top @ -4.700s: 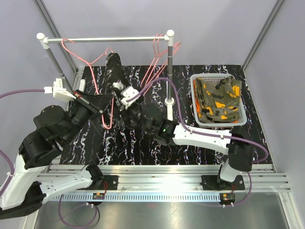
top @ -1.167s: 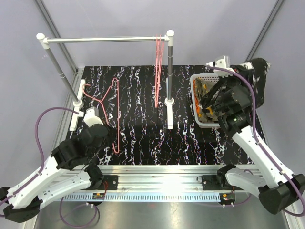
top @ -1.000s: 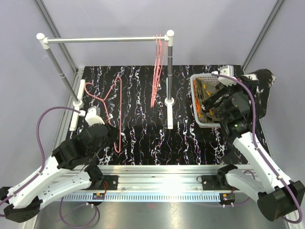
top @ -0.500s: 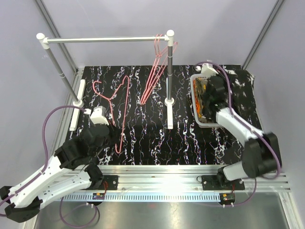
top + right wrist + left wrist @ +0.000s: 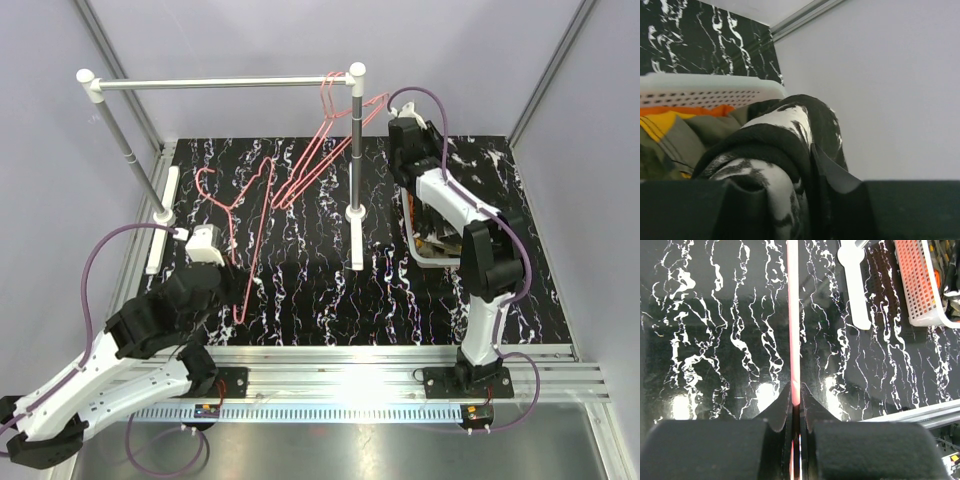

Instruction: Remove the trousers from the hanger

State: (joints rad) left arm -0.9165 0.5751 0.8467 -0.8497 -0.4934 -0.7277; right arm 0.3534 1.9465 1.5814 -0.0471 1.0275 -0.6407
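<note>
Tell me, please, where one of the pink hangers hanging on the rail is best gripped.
Probably on the long straight bar near its low end, coming from the left. The hangers hang tilted, with their hooks crowded against the post at the right end of the rail, so the necks offer little room.
</note>
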